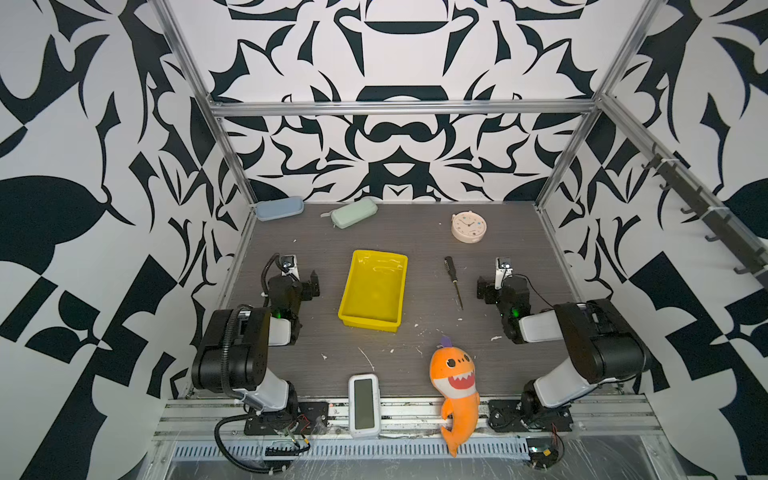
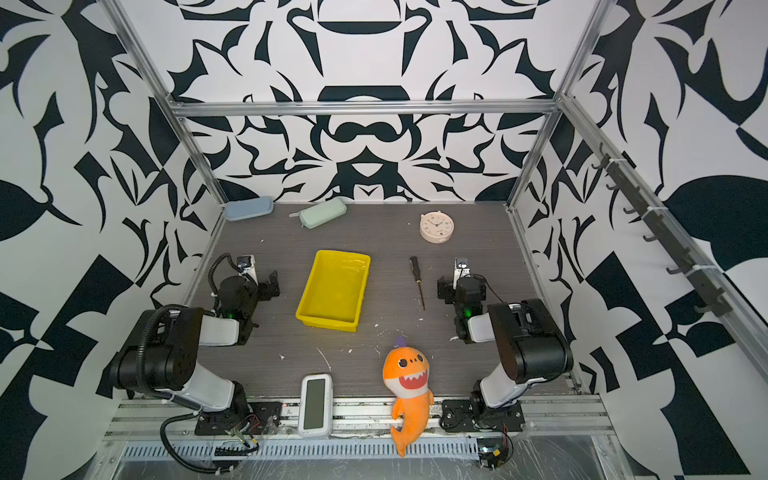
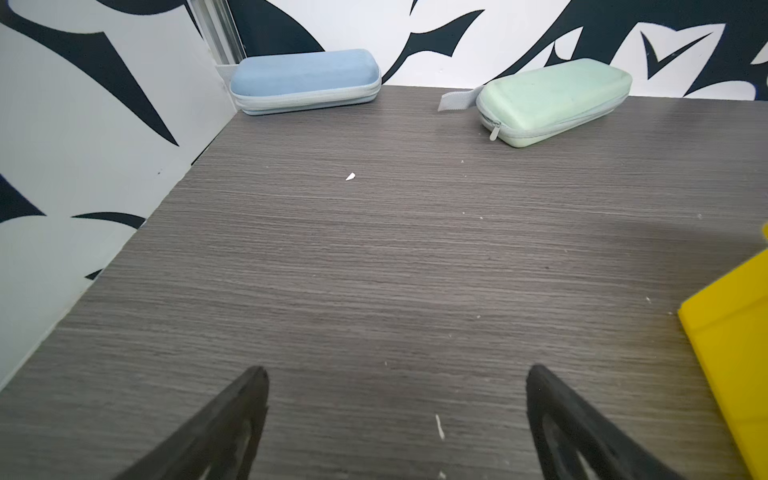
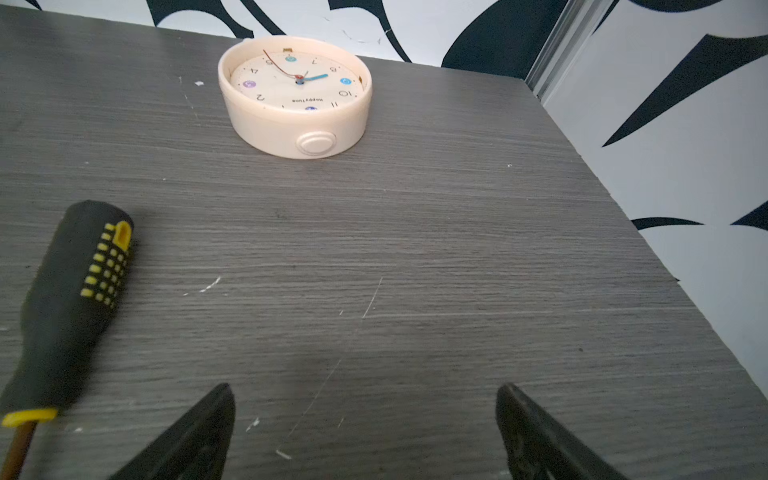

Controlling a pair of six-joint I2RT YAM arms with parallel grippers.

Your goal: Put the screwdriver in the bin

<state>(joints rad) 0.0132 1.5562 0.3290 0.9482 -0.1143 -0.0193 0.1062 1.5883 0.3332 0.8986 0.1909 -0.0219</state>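
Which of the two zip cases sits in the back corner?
The blue case, tucked into the corner; the green case lies askew, nearer the middle.

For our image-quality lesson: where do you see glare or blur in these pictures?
In a top view, glare streaks the bin along its far inside; right wrist view, the screwdriver handle is soft, close up; left wrist view, the left gripper looks blurred.

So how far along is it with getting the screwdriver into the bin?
Nothing is done yet: the screwdriver lies flat on the table, right of the bin in both top views, and the bin is empty. Nothing is in hand: the right gripper is open beside the screwdriver without touching it, and the left gripper is open over the table. Left to do: grasp, carry over, release.
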